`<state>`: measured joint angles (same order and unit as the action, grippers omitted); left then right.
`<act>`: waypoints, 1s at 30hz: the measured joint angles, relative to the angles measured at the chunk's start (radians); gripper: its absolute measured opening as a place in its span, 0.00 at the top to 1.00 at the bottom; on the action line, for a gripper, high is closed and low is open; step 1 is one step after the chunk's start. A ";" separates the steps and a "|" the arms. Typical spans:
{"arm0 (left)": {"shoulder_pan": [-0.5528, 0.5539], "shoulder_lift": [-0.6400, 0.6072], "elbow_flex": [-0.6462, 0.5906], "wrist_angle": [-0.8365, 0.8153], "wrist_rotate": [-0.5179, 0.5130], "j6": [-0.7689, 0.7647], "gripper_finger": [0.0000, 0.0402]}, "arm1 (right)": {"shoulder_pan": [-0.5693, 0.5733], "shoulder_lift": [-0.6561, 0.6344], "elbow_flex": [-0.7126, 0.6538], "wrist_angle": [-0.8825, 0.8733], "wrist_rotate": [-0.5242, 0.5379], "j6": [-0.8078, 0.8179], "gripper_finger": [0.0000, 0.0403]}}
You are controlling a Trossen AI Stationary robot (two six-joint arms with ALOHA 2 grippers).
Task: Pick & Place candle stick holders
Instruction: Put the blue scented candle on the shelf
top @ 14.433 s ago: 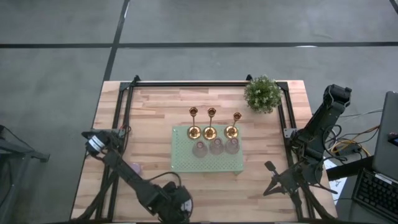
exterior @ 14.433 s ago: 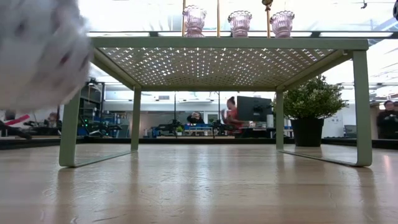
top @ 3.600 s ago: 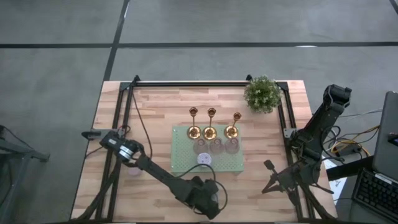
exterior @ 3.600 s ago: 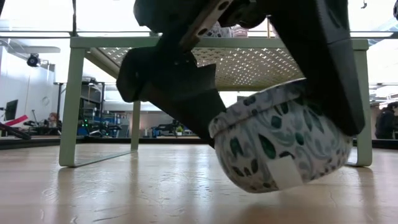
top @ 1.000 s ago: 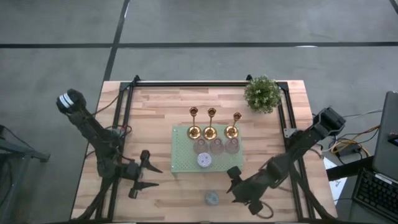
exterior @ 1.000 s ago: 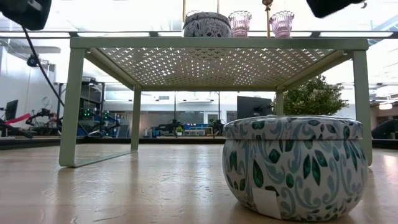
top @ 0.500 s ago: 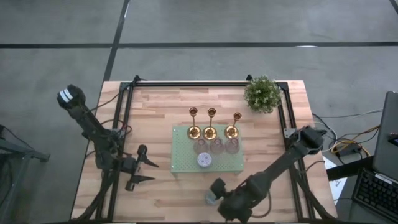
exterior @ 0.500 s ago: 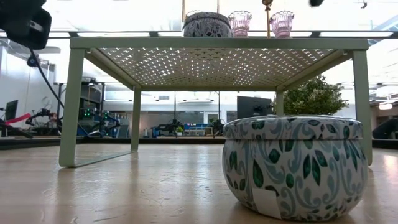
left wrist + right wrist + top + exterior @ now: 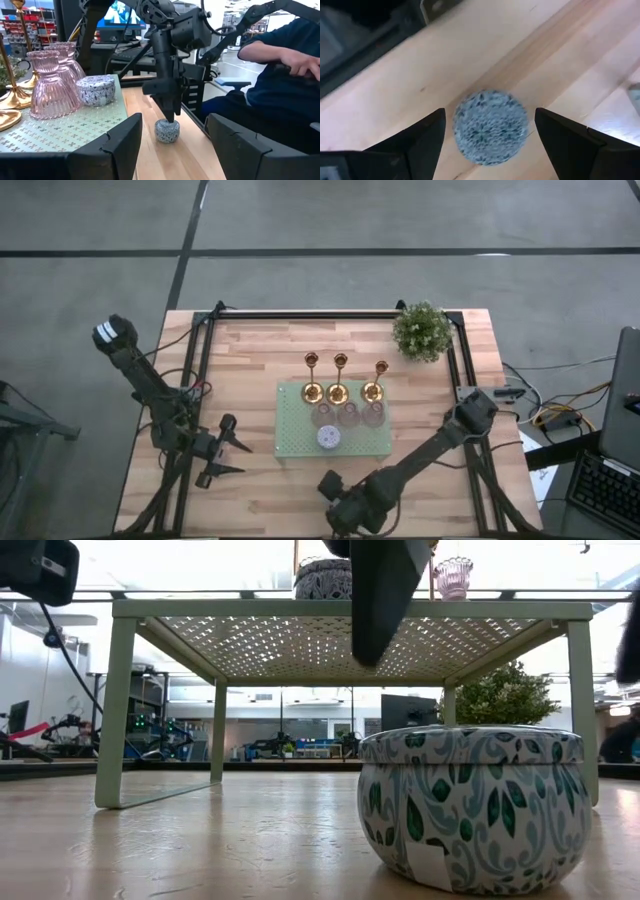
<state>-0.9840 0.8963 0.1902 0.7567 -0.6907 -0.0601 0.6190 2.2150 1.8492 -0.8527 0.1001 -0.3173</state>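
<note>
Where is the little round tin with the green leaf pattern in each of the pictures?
High view: hidden under the right gripper, near the table's front edge.
Low view: the patterned tin stands large at lower right, on the wood.
Left wrist view: small, on the wood, right under the right gripper.
Right wrist view: seen from above, between open fingers.
Shared landmark: the green perforated stand.

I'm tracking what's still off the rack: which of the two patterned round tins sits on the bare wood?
The green-leaf tin under the right hand sits on the wooden table; the darker-patterned tin rests on the green rack.
</note>
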 joint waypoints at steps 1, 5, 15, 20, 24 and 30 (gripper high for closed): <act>0.000 0.000 0.000 0.000 0.000 0.002 0.42 | -0.003 0.015 0.021 -0.029 -0.003 -0.004 0.25; 0.000 0.000 0.000 0.000 0.000 0.003 0.42 | -0.017 0.060 0.091 -0.100 -0.022 -0.004 0.25; -0.001 0.000 0.000 -0.004 0.010 0.011 0.42 | -0.022 0.109 0.121 -0.140 -0.032 -0.043 0.25; -0.001 0.000 0.000 -0.004 0.012 0.011 0.42 | -0.022 0.101 0.120 -0.153 -0.031 -0.054 0.23; -0.001 0.000 0.000 -0.003 0.013 0.010 0.42 | -0.022 0.098 0.120 -0.163 -0.030 -0.043 0.22; -0.001 0.001 0.000 -0.002 0.013 0.010 0.42 | -0.028 0.097 0.095 -0.161 -0.030 -0.031 0.19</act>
<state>-0.9848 0.8970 0.1905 0.7548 -0.6773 -0.0498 0.5914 2.3123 1.9443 -1.0134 0.0703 -0.3484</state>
